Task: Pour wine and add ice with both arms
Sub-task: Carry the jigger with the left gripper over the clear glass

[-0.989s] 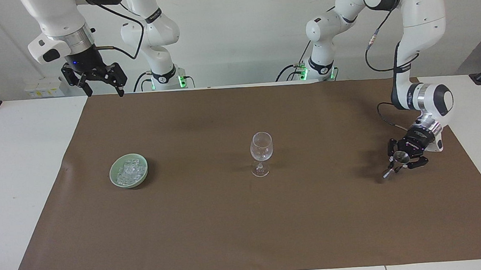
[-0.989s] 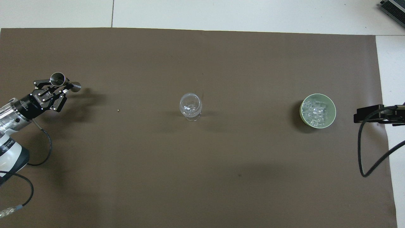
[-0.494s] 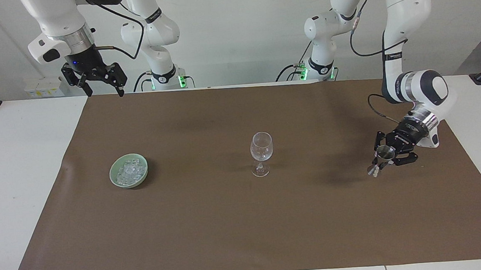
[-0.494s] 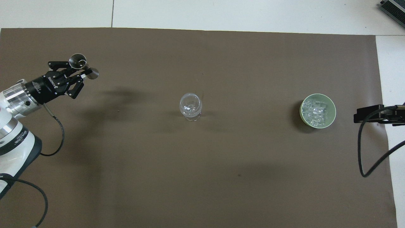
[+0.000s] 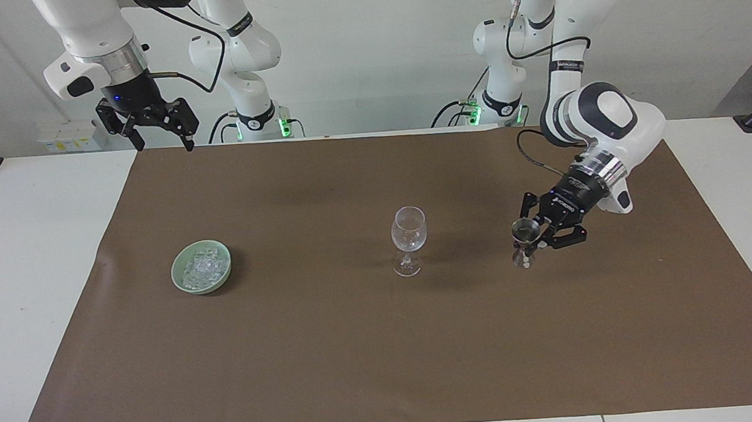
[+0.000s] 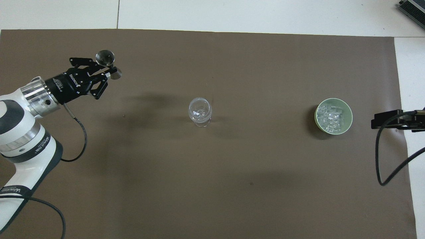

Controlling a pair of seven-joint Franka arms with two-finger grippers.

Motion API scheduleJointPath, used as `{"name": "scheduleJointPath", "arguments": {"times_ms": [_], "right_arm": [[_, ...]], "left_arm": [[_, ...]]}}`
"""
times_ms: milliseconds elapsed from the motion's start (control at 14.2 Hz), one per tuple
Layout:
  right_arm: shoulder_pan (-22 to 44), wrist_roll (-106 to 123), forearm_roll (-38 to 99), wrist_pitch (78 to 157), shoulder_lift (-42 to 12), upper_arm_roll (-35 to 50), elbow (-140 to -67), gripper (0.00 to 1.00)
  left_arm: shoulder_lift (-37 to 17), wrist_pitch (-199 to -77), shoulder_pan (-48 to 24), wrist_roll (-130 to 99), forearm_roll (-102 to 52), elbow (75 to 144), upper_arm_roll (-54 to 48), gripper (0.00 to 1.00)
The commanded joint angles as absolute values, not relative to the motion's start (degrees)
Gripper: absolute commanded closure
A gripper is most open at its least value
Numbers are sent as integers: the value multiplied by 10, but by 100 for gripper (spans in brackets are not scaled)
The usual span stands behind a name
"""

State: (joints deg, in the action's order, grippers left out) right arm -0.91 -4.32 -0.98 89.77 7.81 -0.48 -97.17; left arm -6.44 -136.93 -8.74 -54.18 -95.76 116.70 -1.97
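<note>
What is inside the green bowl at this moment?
The green bowl holds a pile of clear ice cubes that fills most of it. The cubes cover the bowl's bottom, so anything under them cannot be seen. No gripper is over it.

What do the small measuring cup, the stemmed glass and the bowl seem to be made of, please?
Measuring cup: probably polished metal, silvery with mirror-like glints. Stemmed glass: clear glass or similar, fully see-through. Bowl: likely glazed ceramic, though plastic is possible; opaque pale green, smooth.
</note>
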Motion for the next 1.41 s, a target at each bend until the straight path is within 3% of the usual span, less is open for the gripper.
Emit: {"name": "scheduleJointPath", "arguments": {"times_ms": [0,494,1342], "right_arm": [[-9,-52,-9,892,91,-4,-981,0],[-9,-52,-9,892,91,-4,-981,0],[-8,-53,-9,892,90,-4,-981,0]], "left_arm": [[-33,-1455,-158,-541,-962,1194,-10,100],[-22,-1624,-284,-439,-962,1216,-11,100],[-18,-1692,-322,-253,-962,1228,-13,100]]}}
